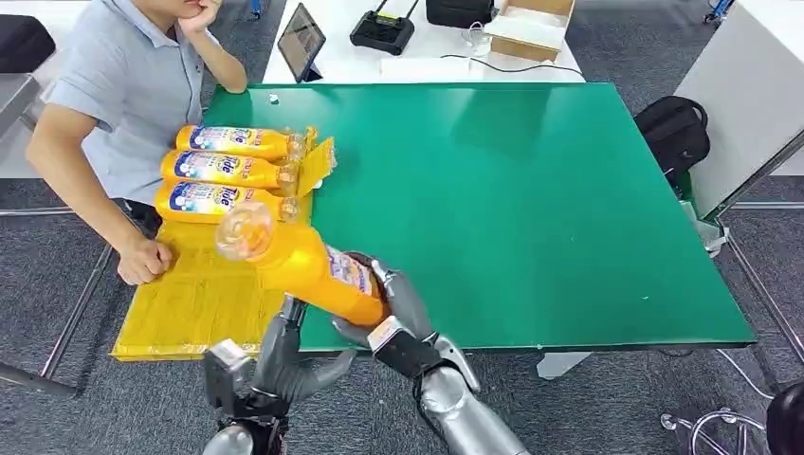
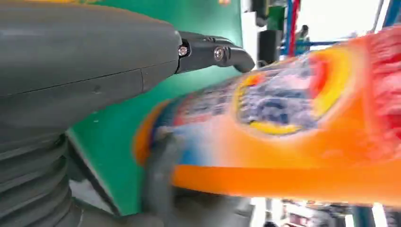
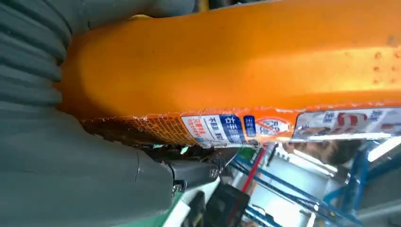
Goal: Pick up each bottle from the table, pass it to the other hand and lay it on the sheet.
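Green bench (image 1: 531,209) below, my right hand (image 1: 393,308) grips the bottle (image 1: 303,261); left hand (image 1: 284,365) spread underneath. Feels slick, probably heavy, so grab mid-body.

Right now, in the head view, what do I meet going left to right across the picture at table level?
Person's fist → yellow sheet with three laid bottles → held orange bottle → right hand → bare green table → black backpack.

A green desk (image 1: 531,209) carries a yellow sheet (image 1: 194,299) along its left edge, the sheet overhanging the near corner. Three orange bottles (image 1: 228,172) lie side by side on the sheet's far end, caps toward the green.
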{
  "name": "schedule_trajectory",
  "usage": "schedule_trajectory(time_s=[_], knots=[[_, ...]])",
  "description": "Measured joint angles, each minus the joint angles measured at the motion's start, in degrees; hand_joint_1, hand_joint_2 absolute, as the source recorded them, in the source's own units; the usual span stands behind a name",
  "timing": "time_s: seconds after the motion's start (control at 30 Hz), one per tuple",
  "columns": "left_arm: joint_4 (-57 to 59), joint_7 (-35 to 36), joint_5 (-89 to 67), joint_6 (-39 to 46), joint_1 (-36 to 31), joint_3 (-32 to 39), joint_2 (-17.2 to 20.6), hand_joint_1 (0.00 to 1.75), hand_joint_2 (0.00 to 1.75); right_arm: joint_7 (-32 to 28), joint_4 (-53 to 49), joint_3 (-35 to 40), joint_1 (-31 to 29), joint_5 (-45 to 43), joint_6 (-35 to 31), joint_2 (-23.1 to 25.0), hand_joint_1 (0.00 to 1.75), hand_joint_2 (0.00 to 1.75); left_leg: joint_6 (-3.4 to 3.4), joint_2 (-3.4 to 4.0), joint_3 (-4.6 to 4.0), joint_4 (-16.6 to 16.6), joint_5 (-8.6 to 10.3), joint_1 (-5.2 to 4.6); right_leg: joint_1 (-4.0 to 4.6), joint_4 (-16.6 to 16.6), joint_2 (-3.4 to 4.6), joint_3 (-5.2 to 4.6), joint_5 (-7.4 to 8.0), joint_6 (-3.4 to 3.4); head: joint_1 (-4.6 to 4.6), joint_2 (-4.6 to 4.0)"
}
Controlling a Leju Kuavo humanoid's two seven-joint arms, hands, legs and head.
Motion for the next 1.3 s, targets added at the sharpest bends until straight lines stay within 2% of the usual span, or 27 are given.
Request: schedule_trajectory(time_s=[0.43,0.87,1.3], knots=[[-0.4,5.8,8.1,-3.9,-2.3,-1.8,-0.2,0.0,1.75,0.2,1.7,1.9,0.6,-2.3,-1.2,-0.6,1.75,1.75,0.01,0.02,0.0,0.0,0.0,-0.02,-0.02,0.0,0.01,-0.02,0.02,0.01,0.0,0.0],[1.9,6.3,12.3,-4.3,-5.8,-5.2,-0.3,0.0,1.75,-0.1,1.7,0.5,0.5,-2.3,-0.2,-1.7,1.75,1.75,0.01,0.06,-0.01,0.0,-0.01,-0.02,-0.02,0.0,0.02,-0.06,0.03,0.0,0.0,0.0],[2.1,7.5,17.7,-4.6,-6.4,-5.1,-0.3,0.0,1.75,-1.0,2.8,0.8,0.2,0.1,0.4,-1.7,1.75,1.75,0.01,0.06,-0.01,0.0,-0.01,-0.02,-0.01,0.0,0.02,-0.06,0.03,0.0,-0.02,0.0]])
